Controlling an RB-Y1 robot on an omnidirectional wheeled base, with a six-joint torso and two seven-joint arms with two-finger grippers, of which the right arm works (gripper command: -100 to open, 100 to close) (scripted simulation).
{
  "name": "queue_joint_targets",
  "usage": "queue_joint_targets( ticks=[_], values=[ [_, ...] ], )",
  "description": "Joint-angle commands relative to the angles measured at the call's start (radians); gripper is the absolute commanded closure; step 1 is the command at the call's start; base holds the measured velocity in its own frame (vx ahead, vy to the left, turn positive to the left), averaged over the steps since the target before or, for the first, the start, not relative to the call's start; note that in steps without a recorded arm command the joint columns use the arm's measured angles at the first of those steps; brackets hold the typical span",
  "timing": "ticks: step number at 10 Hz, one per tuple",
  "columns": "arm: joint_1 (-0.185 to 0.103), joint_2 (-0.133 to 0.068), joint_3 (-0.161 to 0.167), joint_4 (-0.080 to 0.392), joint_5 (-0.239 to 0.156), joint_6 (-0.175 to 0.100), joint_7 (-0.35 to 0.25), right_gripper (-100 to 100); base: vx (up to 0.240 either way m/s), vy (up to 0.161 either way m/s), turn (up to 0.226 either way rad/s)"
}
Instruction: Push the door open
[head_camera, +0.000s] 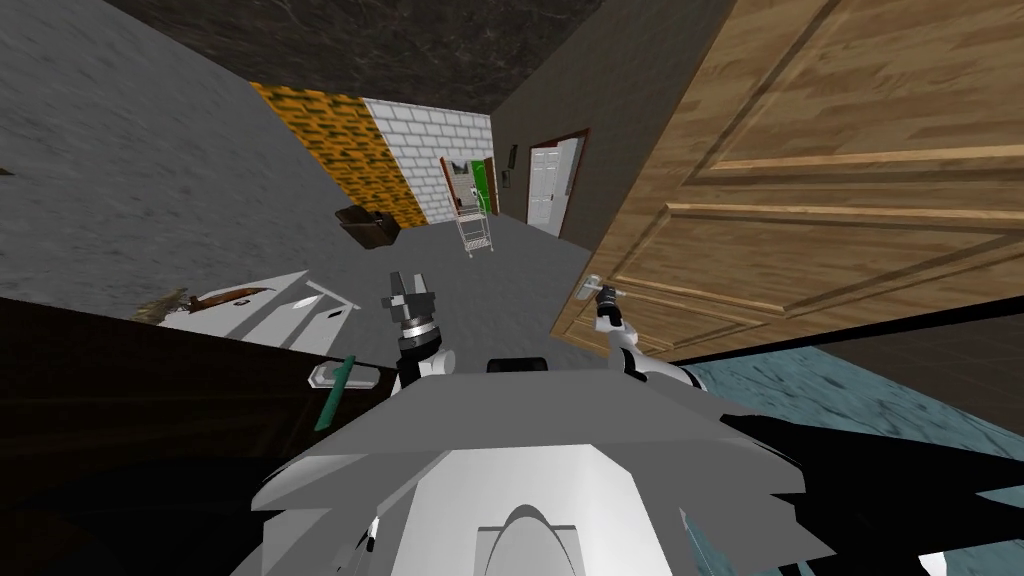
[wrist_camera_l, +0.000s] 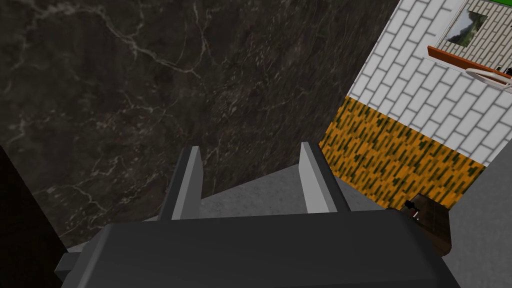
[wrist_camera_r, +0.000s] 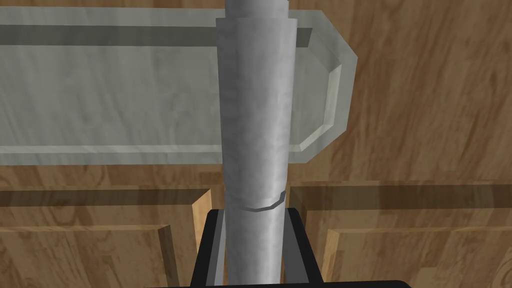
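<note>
grasp made: right gripper (head_camera: 603, 296) jaws pinch the lever handle (wrist_camera_r: 255, 125) of the wooden door (head_camera: 850, 200); left gripper (wrist_camera_l: 251, 150) jaws spread, idle. next, probably a steady forward push.

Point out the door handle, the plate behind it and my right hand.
Door handle (wrist_camera_r: 255, 125), right wrist view: middle of the grey bar.
Plate (wrist_camera_r: 100, 100), right wrist view: its flat face.
Right hand (head_camera: 604, 296), head view: between its fingertips, at the handle.

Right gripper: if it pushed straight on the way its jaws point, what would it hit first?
The right gripper is shut on the grey door handle. Straight beyond the handle lies the pale handle plate on the wooden door. It looks close, though depth is unclear.
</note>
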Motion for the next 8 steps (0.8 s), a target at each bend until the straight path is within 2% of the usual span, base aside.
queue_joint_targets(
  ticks=[1,2,3,8],
  values=[
    [-0.004,-0.012,-0.013,0.010,-0.005,-0.005,0.004,100,0.162,0.054,-0.044],
    [-0.003,-0.014,-0.021,0.010,-0.008,-0.005,0.008,100,0.160,0.062,-0.056],
    [0.002,-0.011,-0.015,0.005,-0.006,-0.001,0.003,100,0.072,0.023,-0.037],
    [0.014,-0.025,-0.063,0.007,-0.020,0.000,0.022,100,0.176,0.012,-0.048]
  ],
)
